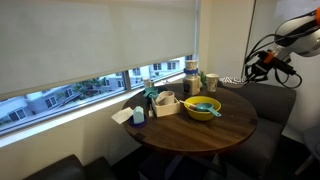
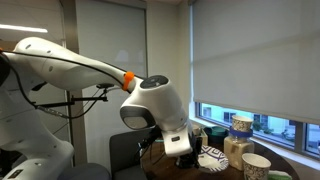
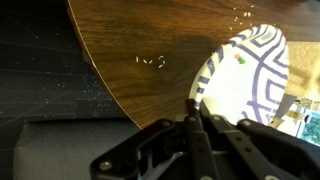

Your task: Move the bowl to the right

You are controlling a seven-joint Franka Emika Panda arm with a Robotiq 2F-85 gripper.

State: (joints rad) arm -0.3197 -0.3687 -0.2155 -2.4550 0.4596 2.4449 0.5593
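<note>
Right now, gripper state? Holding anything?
Gripper: closed, fingers together, holding the bowl. The bowl's rim is between its tips, grasped.

You had a shallow, wide white bowl (image 3: pixel 250 80) banded with dark navy stripes and curves, over a round wooden table (image 3: pixel 140 45) of warm brown grain flecked with pale specks. Your metal gripper (image 3: pixel 196 120) showed black in the wrist view. In an exterior view the deep plain yellow bowl (image 1: pixel 202 109) held blue, and the robot's smooth white arm (image 2: pixel 70 62) wore an orange ring.
</note>
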